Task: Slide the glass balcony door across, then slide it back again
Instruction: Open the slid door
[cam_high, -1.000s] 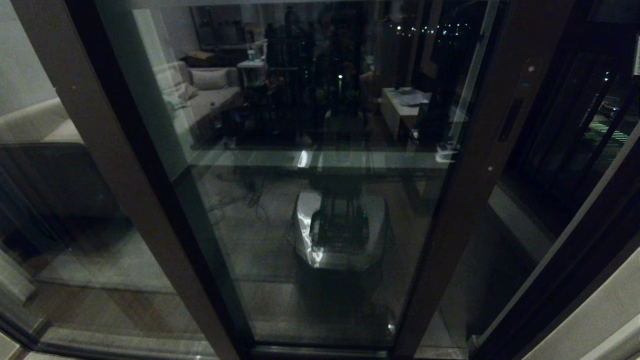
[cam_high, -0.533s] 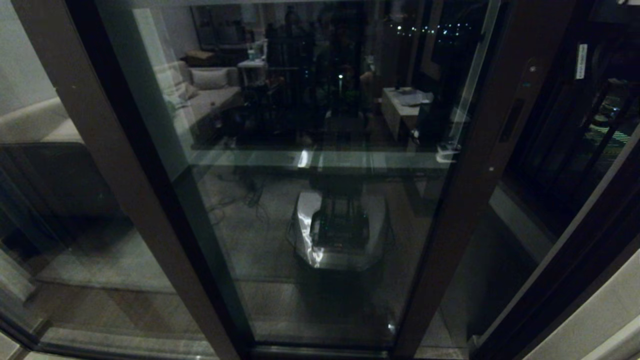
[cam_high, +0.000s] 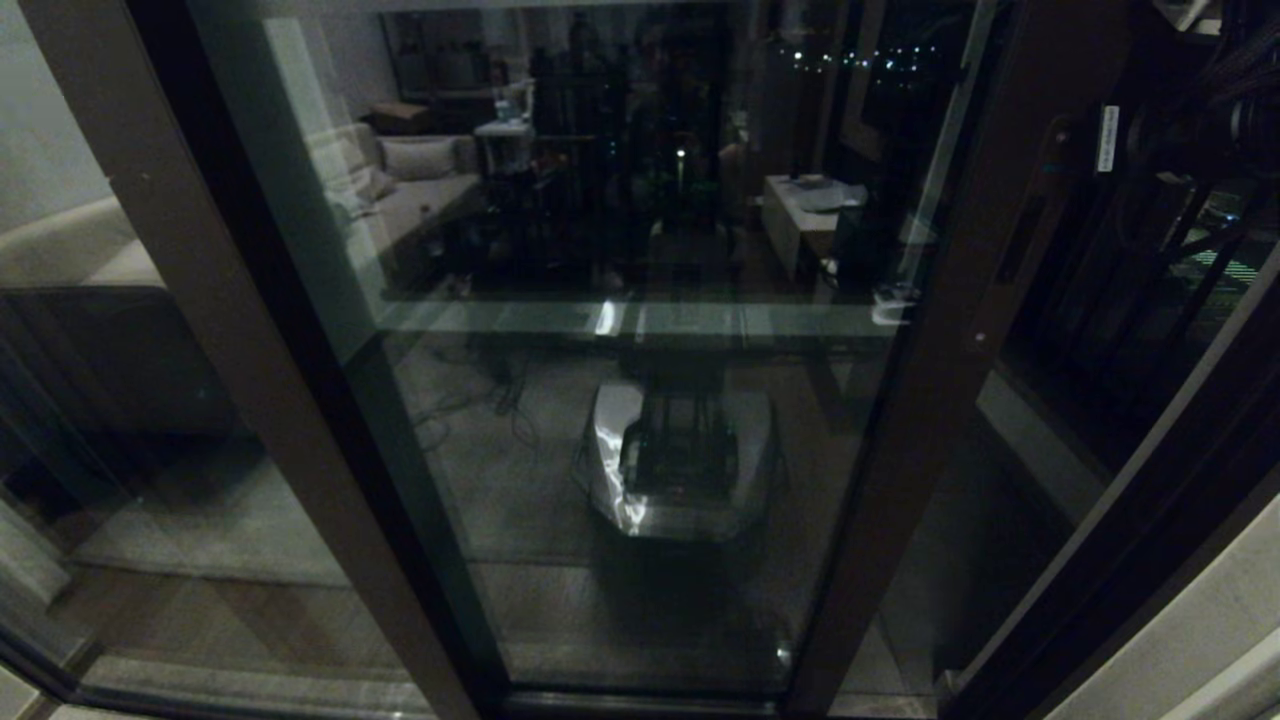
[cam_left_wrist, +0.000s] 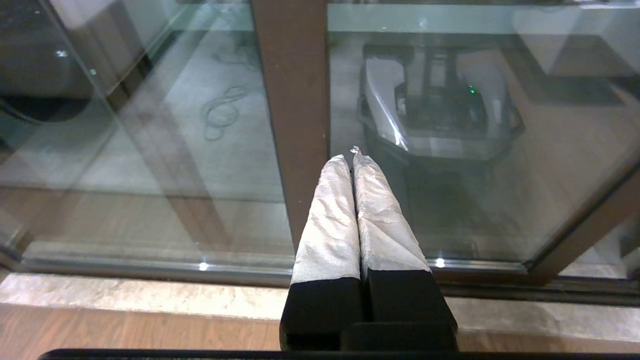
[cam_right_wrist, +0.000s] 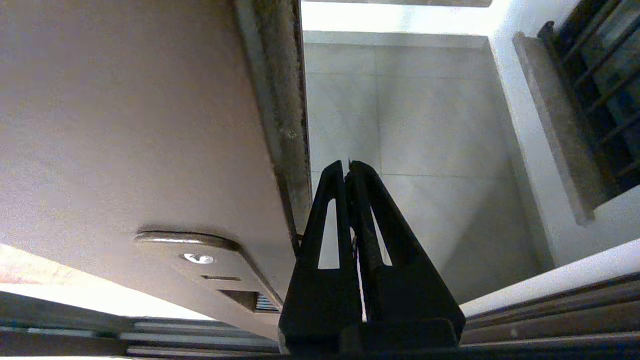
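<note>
Right end effector (cam_right_wrist: 348, 167): black slotted fingers pressed together, nothing between them, tips just beside the free edge of the glass balcony door (cam_right_wrist: 150, 125), over the open gap and the pale tiled balcony floor (cam_right_wrist: 425, 150) beyond. In the head view, right arm (cam_high: 1215, 120) entering at upper right, level with the upper part of the stile. Slot handle (cam_high: 1020, 238) recessed in the dark brown stile (cam_high: 960, 330), seen also in the right wrist view as a metal plate with one screw (cam_right_wrist: 198, 258). Black-barred railing (cam_right_wrist: 595, 85) past a pale ledge, well apart from the fingers.

Left end effector (cam_left_wrist: 352, 157): grey-wrapped fingers (cam_left_wrist: 330, 225) closed against each other, empty, held low near a plain brown post (cam_left_wrist: 290, 100) and the bottom track (cam_left_wrist: 150, 270).

Door panel filling the centre of the head view, glass (cam_high: 640, 300) reflecting a sofa (cam_high: 420, 180) and the robot's own base (cam_high: 680, 460); open gap to the right of the stile.
</note>
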